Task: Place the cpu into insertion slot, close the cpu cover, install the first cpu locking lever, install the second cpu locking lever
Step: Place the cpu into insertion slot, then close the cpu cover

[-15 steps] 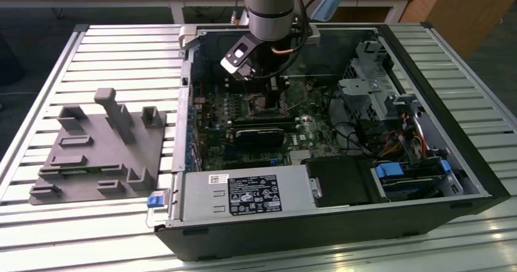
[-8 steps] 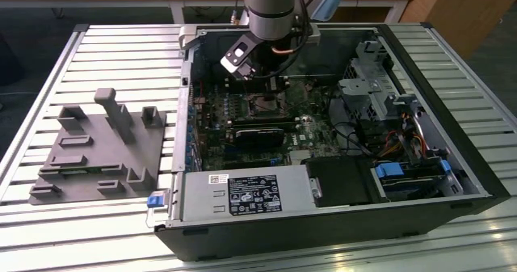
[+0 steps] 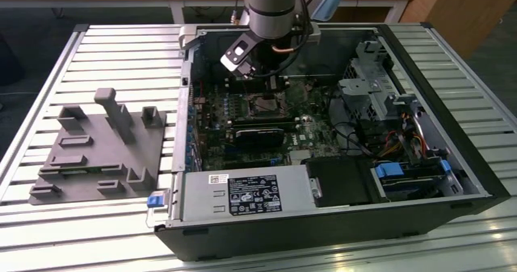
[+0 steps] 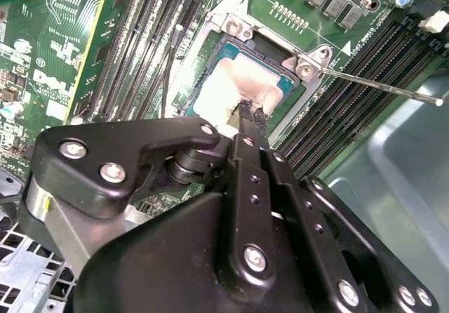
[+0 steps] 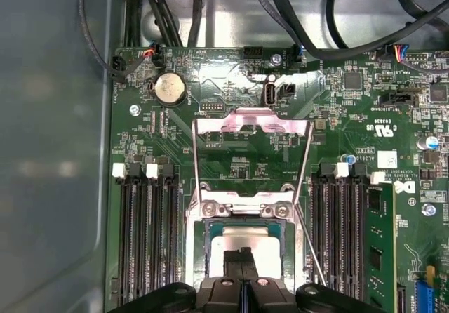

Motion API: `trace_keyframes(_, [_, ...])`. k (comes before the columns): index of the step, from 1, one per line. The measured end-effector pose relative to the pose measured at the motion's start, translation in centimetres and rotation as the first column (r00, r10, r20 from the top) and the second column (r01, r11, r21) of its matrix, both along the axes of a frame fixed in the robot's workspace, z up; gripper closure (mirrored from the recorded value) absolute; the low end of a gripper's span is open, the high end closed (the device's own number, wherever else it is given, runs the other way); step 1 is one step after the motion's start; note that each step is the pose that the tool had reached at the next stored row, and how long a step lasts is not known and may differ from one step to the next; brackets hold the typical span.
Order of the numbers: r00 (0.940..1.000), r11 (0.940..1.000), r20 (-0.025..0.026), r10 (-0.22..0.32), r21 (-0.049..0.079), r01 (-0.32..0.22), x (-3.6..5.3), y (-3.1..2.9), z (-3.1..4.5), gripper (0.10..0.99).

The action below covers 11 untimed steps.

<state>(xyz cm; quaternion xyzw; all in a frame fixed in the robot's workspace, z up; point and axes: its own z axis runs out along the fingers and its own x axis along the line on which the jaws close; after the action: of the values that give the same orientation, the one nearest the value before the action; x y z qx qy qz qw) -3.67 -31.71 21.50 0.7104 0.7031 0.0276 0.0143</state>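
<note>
The cpu (image 4: 242,81), a flat square chip with a shiny grey top, lies inside the insertion slot (image 4: 235,25), a square socket with a silver rim; both wrist views show it (image 5: 245,239). My gripper (image 4: 245,111) is shut, its thin fingertips pressed together right over the chip's middle, touching or just above it (image 5: 244,260). The cpu cover (image 5: 251,122) stands open, tilted up at the socket's far side. A thin locking lever (image 4: 382,86) sticks out unlatched beside the socket. In the exterior view my gripper (image 3: 260,81) hangs over the socket (image 3: 263,104) inside the open computer case.
Long black memory slots (image 5: 144,236) flank the socket on both sides. A black card (image 3: 258,132), a power supply (image 3: 242,193) and drive cages (image 3: 379,84) crowd the case. Cables (image 5: 316,18) hang above the board. A grey fixture (image 3: 97,145) lies on the slatted table.
</note>
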Motion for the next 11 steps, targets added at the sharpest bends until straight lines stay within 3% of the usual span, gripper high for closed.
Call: trace_keyframes(11, [1.0,1.0,-0.0072,0.0,0.001,0.0,0.05,0.0,0.43,0.98])
